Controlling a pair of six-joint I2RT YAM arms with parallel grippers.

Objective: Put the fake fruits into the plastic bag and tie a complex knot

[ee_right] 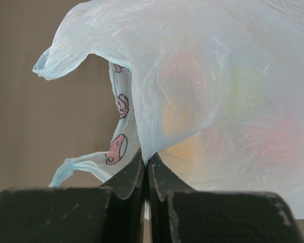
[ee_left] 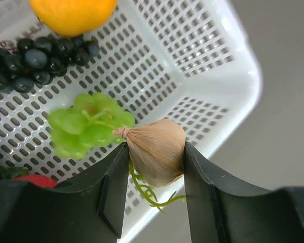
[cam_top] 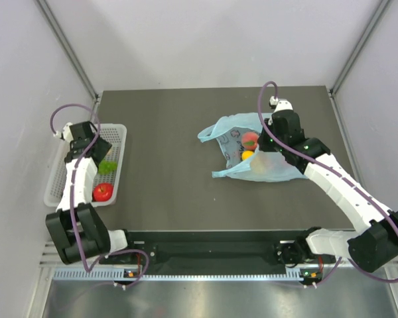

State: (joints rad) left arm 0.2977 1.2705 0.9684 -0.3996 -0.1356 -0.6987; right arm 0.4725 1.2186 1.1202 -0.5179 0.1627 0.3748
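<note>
Bag (ee_right: 218, 76) film looks limp, slippery; right tool (ee_right: 147, 159) pinches its fold; left tool (ee_left: 155, 153) grips light, rigid bulb (ee_left: 157, 144).

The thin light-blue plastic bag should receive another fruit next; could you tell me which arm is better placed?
Left, I'd say: the left gripper is shut on a tan, bulb-shaped fake fruit above the white perforated basket, whereas the right gripper is clamped on the edge of the light-blue plastic bag.

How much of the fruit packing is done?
Partly. A red fruit and a yellow one sit in the bag, which the right gripper pinches. The left gripper holds a tan piece over the basket. An orange and grapes lie there; the handles are not tied.
</note>
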